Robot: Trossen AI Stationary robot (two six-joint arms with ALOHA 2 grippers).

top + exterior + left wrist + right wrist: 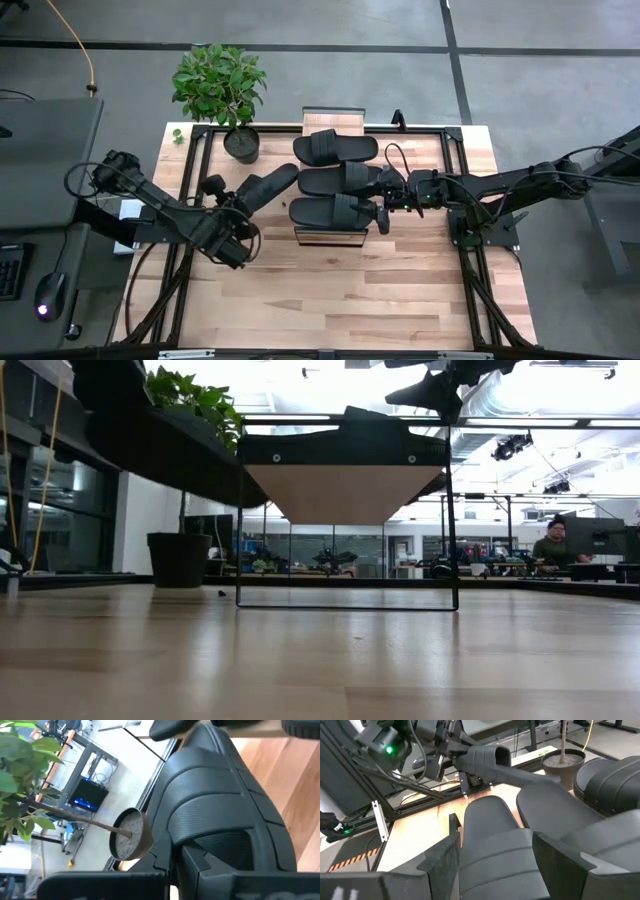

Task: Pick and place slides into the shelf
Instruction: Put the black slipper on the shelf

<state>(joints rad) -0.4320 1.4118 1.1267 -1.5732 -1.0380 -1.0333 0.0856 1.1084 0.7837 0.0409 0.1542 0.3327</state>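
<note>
1. High view. Slides, count four. Three lie side by side on the shelf (pixel 334 124), long axes running across the table: far slide (pixel 335 147), middle slide (pixel 340 179), near slide (pixel 333 211). The fourth slide (pixel 266 187) is off the shelf, held by the left gripper (pixel 236 212), which is clamped on its toe end; its long axis runs diagonally, heel pointing at the shelf's left edge, level with the middle slide. The right gripper (pixel 383 212) sits at the strap end of the near slide, on the shelf's right side. One potted plant (pixel 222 88) stands at the table's far left, just beside the carried slide.

2. Low view. One shelf (pixel 345 488), seen end on: a plank top on thin dark legs with dark slide shapes above it. One plant pot (pixel 179 558) stands left of it. The right gripper's fingers show at the top edge, above the shelf's right half.

3. Left wrist view. The fourth slide (pixel 220 820) fills the picture, its ribbed strap uppermost and its heel pointing away from the camera toward the shelf; the left arm's fingers are pinched on it. The pot (pixel 131 840) lies alongside.

4. Right wrist view. Right gripper fingers (pixel 440 862) are spread wide on either side of the near slide (pixel 495 847), not squeezing it. The fourth slide (pixel 492 762) hangs beyond, above the table. Judged next move: the left arm, the nearer one, has no clear bare stretch of plank to set it on.
</note>
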